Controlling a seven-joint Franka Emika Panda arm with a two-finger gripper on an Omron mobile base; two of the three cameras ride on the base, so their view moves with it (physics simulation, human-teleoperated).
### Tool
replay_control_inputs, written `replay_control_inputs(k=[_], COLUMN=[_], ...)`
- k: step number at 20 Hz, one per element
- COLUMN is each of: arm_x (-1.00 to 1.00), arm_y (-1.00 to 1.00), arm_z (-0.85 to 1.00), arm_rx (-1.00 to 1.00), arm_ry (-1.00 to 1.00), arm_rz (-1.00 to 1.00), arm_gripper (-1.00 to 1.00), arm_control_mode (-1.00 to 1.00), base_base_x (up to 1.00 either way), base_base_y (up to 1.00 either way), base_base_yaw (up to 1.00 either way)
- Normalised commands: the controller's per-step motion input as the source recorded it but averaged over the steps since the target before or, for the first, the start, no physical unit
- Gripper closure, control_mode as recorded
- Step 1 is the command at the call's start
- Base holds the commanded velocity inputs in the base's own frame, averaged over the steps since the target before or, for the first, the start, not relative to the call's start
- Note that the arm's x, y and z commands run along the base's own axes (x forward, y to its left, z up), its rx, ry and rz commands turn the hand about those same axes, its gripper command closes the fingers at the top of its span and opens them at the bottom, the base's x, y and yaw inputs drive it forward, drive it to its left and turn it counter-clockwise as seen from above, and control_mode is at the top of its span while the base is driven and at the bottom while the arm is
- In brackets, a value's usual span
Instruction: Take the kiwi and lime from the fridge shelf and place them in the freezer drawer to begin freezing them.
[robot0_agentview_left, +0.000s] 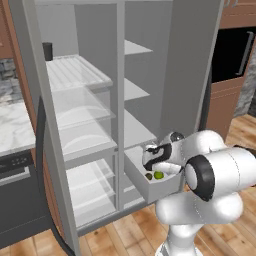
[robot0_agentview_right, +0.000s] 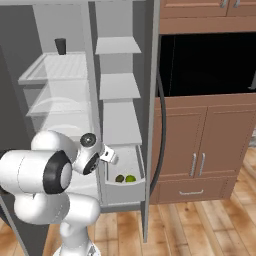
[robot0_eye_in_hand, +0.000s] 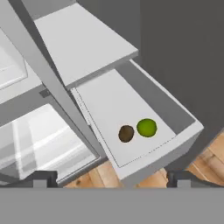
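A pulled-out freezer drawer (robot0_eye_in_hand: 188, 120) at the foot of the open fridge's narrow side carries a kiwi (robot0_eye_in_hand: 126, 133) and a lime (robot0_eye_in_hand: 146, 127) resting just beside each other on its flat pale floor, near the front wall, beneath a plain grey shelf (robot0_eye_in_hand: 83, 43).

1. I stand in a home kitchen: a tall grey open fridge (robot0_agentview_left: 165, 60) with flat white shelves (robot0_agentview_left: 75, 70)
2. Brown wooden cabinets (robot0_agentview_right: 205, 145), a white marble counter (robot0_agentview_left: 12, 127) and wood plank floor (robot0_agentview_right: 200, 225) surround me
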Motion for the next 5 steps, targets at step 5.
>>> replay_control_inputs(k=[5], arm_x=[-0.04], arm_y=[0.00], arm_z=[0.00], arm_rx=[0.00], arm_ry=[-0.02], arm_rz=[0.00], arm_gripper=[-1.00], arm_control_mode=[-1.00], base_base_x=[0.00], base_base_y=[0.00], base_base_yaw=[0.00])
